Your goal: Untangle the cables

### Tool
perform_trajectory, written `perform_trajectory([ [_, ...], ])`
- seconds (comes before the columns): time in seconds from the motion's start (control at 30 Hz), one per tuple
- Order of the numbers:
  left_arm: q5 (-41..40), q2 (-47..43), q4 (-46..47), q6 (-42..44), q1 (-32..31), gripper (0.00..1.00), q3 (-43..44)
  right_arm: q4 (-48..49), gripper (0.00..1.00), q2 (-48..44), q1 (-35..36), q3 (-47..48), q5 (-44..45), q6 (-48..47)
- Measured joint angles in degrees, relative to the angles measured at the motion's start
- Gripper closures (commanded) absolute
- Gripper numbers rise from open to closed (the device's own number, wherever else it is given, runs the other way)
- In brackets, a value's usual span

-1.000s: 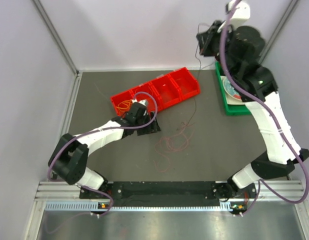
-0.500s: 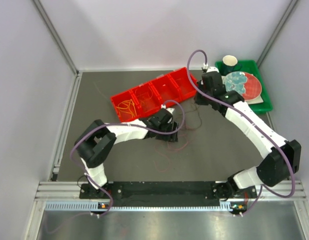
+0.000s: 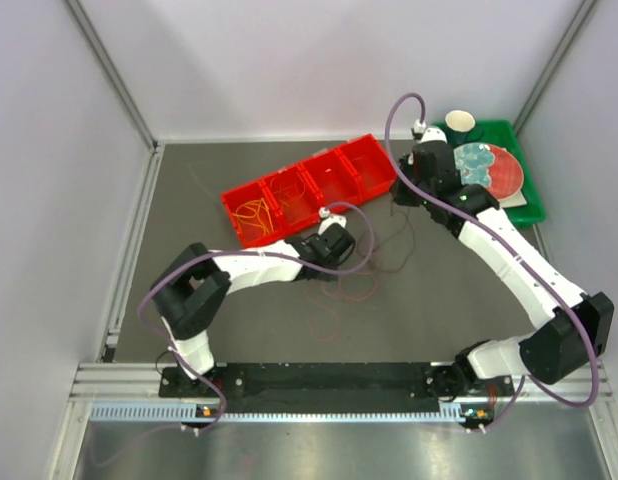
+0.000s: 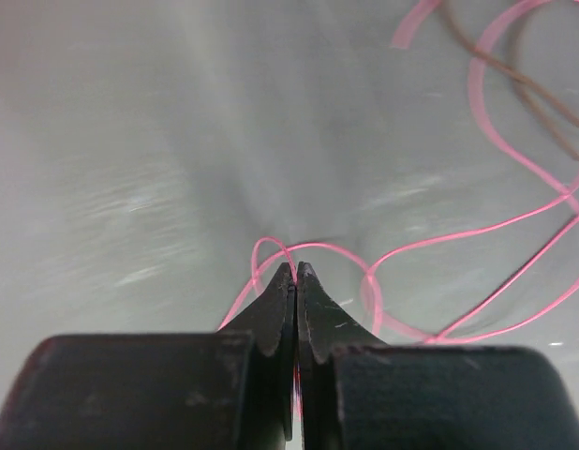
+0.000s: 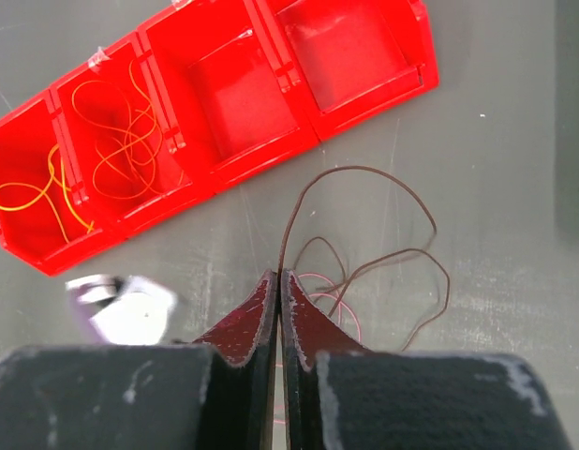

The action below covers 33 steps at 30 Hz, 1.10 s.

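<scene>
My left gripper (image 4: 295, 272) is down at the dark grey table (image 3: 189, 210) with its two black fingers pressed together, pinching a pink cable (image 4: 318, 247). The strand shows between the pads and curls into a small loop just beyond the tips. From there it sweeps off to the right in wider curves, crossing a darker brown strand near the top corner of the wrist view.

My right gripper (image 5: 278, 277) is shut too, clamped on a maroon cable (image 5: 355, 169). It hangs down from between the tips to a few loose loops on the table, with a little pink showing among them.

From above, the tangle lies between my two grippers, and one thin loop (image 3: 327, 322) trails nearer my bases.

Behind it sits a red bin (image 5: 346, 47) with four compartments in a row. The end one holds yellow-orange cables (image 5: 22, 195), the next one orange cables (image 5: 121, 150), and the other two show bare floor.

By the right wall a green tray (image 3: 524, 210) carries a patterned plate (image 3: 494, 168) and a cup (image 3: 459, 122).
</scene>
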Motion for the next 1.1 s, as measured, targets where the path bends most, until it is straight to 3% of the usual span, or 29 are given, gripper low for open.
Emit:
perform_trajectory([
  [0.23, -7.91, -16.20, -6.93, 3.87, 2.19, 1.00, -0.13, 0.70, 1.00, 0.04, -0.74, -0.02, -0.02, 0.07],
  [0.4, -7.96, -31.98, -8.17, 5.75, 11.32, 1.00, -0.20, 3.56, 1.00, 0.13, -1.51, -3.28, 0.07, 1.14],
  [0.57, -7.04, -41.83, -8.66, 5.18, 18.25, 1.00, -1.14, 4.70, 1.00, 2.12, -2.34, -8.28, -0.17, 2.56],
  [0.8, -6.91, -46.75, -8.44, 3.45, 19.15, 1.00, -1.90, 5.16, 1.00, 6.49, -3.89, -12.11, -0.09, 4.61],
  [0.9, -5.64, -46.58, -8.50, 3.34, 19.47, 1.00, -2.82, 6.54, 0.76, 6.49, -4.42, -13.94, -3.74, 4.79],
  [0.93, -5.20, -46.29, -8.55, 3.21, 19.52, 1.00, -2.99, 7.61, 0.58, 6.49, -4.26, -14.51, -5.35, 4.79],
  [1.0, -4.42, -45.64, -8.48, 3.15, 19.54, 1.00, -3.19, 8.50, 0.42, 6.73, -3.30, -15.15, -7.23, 4.44],
  [1.1, -3.52, -44.68, -8.39, 3.06, 19.54, 1.00, -3.30, 10.27, 0.38, 8.92, 0.09, -15.15, -9.29, 2.01],
])
